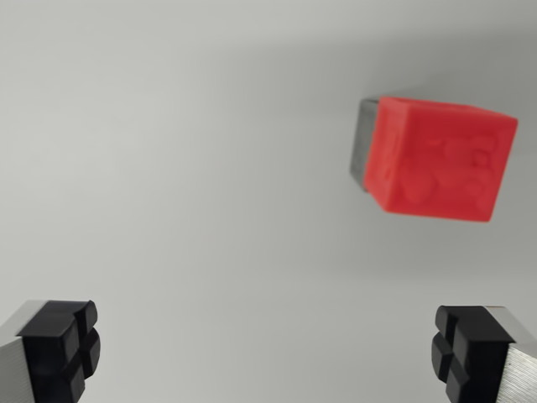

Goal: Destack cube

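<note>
The gripper [268,353] is hovering at six o'clock with fingers spread wide, holding nothing. At two o'clock the red cube [445,159] is sitting stacked on a grey cube [362,143] (blurred), so destacking is looking unstarted.

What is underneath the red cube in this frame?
A grey block shows as a sliver past the red cube on the wrist view's left, apparently beneath it. The red cube covers the rest, so its full shape cannot be seen.
</note>
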Controlling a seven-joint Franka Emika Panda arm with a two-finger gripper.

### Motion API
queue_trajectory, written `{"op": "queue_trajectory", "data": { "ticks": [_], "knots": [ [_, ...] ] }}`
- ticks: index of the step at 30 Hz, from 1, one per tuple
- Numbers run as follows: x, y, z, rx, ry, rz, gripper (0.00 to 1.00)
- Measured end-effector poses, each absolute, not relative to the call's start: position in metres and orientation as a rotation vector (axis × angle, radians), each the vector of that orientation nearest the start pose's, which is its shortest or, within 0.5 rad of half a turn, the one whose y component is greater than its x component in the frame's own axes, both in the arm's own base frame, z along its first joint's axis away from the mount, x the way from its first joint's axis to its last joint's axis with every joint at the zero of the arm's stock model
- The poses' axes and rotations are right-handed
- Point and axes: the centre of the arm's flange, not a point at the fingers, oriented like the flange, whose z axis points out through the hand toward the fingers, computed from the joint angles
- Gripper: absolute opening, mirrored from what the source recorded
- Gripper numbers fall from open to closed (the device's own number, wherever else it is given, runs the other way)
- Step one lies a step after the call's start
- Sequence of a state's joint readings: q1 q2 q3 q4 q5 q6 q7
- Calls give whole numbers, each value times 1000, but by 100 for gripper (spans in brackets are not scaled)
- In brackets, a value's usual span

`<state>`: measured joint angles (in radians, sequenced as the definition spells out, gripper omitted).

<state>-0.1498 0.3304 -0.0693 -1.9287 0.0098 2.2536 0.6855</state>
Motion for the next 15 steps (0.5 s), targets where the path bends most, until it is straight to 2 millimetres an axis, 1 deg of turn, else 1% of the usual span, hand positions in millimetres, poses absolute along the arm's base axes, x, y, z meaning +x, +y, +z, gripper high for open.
{"op": "queue_trajectory", "data": {
  "ticks": [6,15],
  "knots": [
    [605,-151,307,-2823,1408,2,100],
    [608,-185,286,-2796,1452,5,100]
  ]
}}
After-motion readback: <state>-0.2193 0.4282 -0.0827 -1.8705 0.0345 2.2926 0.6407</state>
